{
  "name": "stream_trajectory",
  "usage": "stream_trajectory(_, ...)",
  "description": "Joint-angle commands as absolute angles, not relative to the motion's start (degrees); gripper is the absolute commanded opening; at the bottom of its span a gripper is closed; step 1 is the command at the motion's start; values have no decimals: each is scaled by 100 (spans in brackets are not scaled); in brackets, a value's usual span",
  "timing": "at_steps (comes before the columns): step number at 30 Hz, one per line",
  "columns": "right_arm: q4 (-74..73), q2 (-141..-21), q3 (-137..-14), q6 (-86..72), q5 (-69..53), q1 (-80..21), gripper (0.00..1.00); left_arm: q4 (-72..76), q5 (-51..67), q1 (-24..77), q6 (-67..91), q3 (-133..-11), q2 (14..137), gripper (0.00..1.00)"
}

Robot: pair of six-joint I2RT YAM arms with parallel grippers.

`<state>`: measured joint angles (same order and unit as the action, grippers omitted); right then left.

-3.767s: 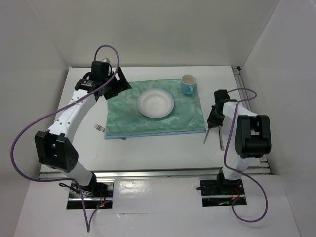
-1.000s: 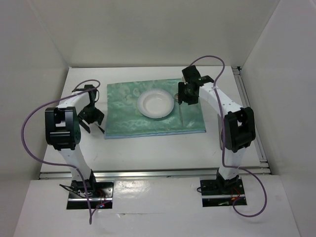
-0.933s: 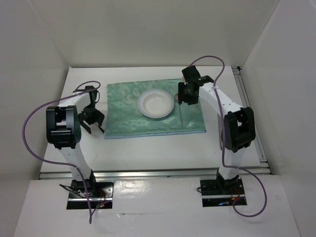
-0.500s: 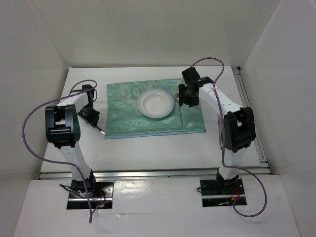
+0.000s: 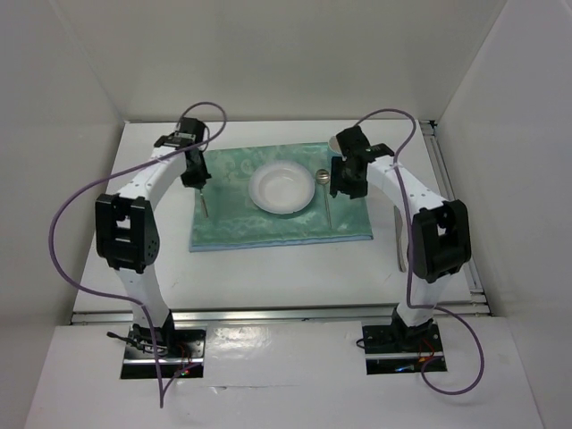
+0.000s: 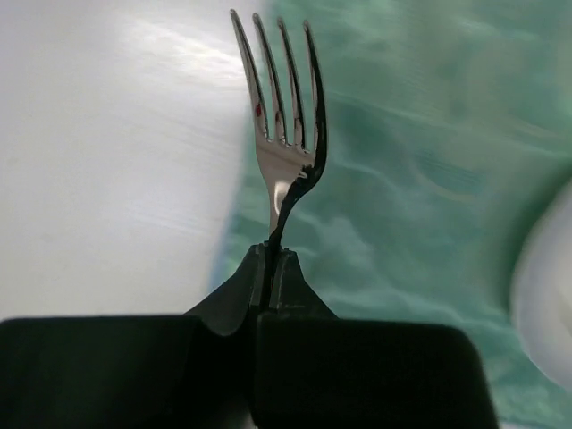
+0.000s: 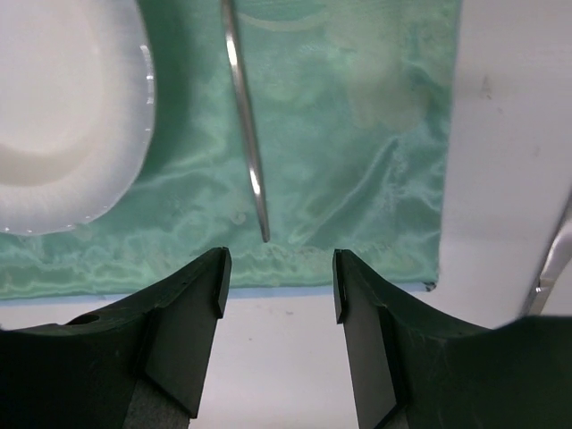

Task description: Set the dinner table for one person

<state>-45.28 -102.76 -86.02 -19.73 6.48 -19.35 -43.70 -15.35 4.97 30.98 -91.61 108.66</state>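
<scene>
The dinner table (image 5: 295, 268) is the white tabletop under a green mat (image 5: 241, 223). A white bowl (image 5: 281, 188) sits mid-mat. My left gripper (image 5: 197, 179) is shut on a metal fork (image 5: 205, 204) over the mat's left edge. In the left wrist view the fork (image 6: 286, 134) sticks out of the closed jaws (image 6: 271, 255), tines away from the camera. My right gripper (image 5: 347, 183) stands open above the mat's right part, beside a spoon (image 5: 327, 195) lying right of the bowl. In the right wrist view the spoon handle (image 7: 246, 134) lies beyond the empty open gripper (image 7: 277, 286).
A knife (image 5: 399, 241) lies on the bare table right of the mat; its edge shows in the right wrist view (image 7: 550, 268). A metal rail (image 5: 277, 313) runs along the near edge. White walls enclose the back and sides.
My left gripper shut on the fork beside the mat's left edge and carried it up and back over the mat's left side. The right gripper drew slightly right, off the spoon.
</scene>
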Motion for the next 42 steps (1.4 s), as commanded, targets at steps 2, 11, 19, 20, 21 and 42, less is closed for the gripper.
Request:
stream_trajectory(2,-4535,-9519,-8175,-2268,984,-1530,62,-4604,-747,975,2075,-10026,11239,0)
stream_trajectory(11,-4491,-8711,-6708,-2460,765,34,76,-5414,-1115,1318,2338,-11399,12884,0)
stream_trajectory(19,-4676,-8701,-6179,-2865,1090,676,82,-5545,-1116,1371,2514,-11505,13367,0)
stream_trajectory(20,-4676,-8701,-6100,-2865,1090,677,82,-5659,-1186,1371,2514,-11609,13438,7)
stream_trajectory(21,-4676,-8701,-6100,-2865,1090,729,82,-5721,-1239,1371,2592,-11610,13438,26)
stream_trajectory(42,-3657,-9975,-5617,-2443,608,1011,45,-6117,-1723,1371,3252,-11408,11356,76)
